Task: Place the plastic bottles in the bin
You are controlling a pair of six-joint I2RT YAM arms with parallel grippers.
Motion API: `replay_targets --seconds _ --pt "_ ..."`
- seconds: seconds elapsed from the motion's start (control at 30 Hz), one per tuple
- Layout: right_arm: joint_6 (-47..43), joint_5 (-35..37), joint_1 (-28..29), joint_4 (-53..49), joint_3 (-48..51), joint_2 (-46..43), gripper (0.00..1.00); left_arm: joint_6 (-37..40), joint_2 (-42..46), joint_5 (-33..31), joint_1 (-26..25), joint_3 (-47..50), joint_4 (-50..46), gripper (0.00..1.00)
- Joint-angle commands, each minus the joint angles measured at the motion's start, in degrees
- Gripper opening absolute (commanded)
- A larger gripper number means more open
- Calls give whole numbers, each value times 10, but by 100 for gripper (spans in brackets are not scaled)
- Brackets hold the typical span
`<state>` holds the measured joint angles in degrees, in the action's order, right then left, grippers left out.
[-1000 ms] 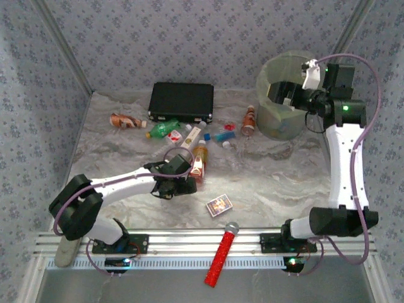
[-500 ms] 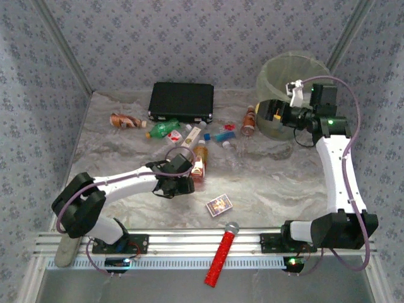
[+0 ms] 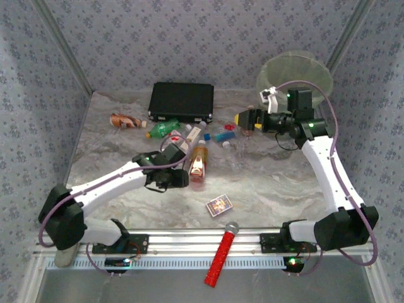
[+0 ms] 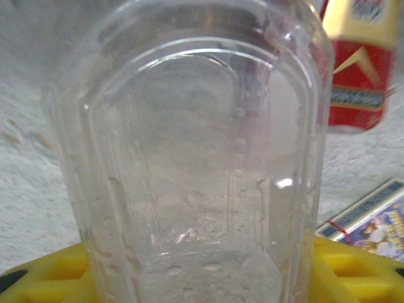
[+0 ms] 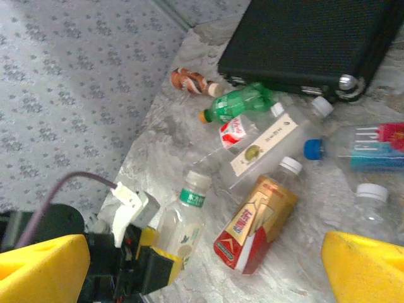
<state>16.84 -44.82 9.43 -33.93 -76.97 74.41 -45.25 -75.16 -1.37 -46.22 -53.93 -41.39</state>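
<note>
While the left tool is clamped on a clear bottle in the middle of the worktop, an orange bottle with a red label lies just to its right. Over to the right, the right tool hangs with its yellow fingers wide apart, just left of the bin. That round, pale bin stands in the far right corner. Further left, a green bottle lies just beside a black case.

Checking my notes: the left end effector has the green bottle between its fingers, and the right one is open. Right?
Wrong bottle: the left wrist view shows a clear bottle between the fingers of the left end effector; the green bottle lies by the black case. The right end effector is open.
</note>
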Motion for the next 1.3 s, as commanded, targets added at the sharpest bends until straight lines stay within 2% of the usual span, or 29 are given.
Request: replay_targets --seconds 0.0,0.13,0.3,0.57,0.87,1.17,1.27 --pt "54 6 28 58 10 10 95 70 44 -19 18 -25 19 49" --pt "128 6 77 132 31 39 92 133 64 44 56 -32 146 49" --pt "138 15 134 144 13 77 90 201 50 111 76 -61 243 47" --pt "152 9 167 176 -21 140 89 202 3 253 79 -83 352 46" --pt "155 3 159 194 -49 171 88 192 -6 286 78 -79 376 44" --pt "156 8 155 201 -53 178 67 188 -11 285 78 -81 378 43" --pt "155 10 153 197 -54 175 62 188 -9 276 78 -81 376 47"
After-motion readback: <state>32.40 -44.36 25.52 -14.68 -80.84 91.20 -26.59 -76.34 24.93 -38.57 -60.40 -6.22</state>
